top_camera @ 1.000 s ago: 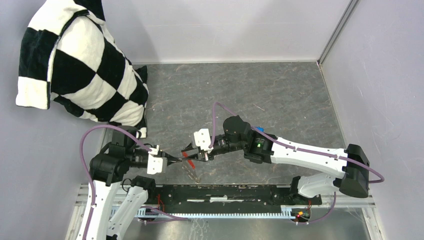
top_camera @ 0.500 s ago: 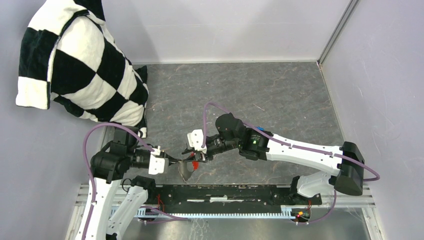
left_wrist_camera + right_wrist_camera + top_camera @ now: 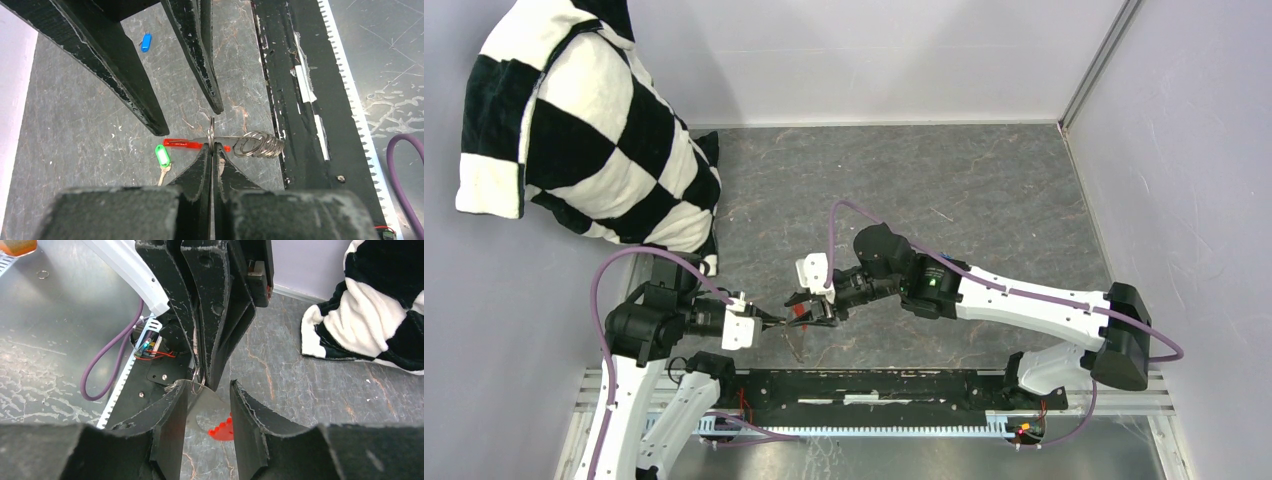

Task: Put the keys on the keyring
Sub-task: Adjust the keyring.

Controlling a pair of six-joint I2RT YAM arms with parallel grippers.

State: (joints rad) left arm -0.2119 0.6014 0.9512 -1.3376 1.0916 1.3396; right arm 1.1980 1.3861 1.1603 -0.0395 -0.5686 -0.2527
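Hold the keyring (image 3: pixel 212 131), at centre frame, steady in the tightly closed left fingers (image 3: pixel 205 160) while the empty, half-open right fingers (image 3: pixel 817 312) straddling it close on it.

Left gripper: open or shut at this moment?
Shut: the left gripper has its fingers pressed together in the left wrist view, pinching the keyring at their tips.
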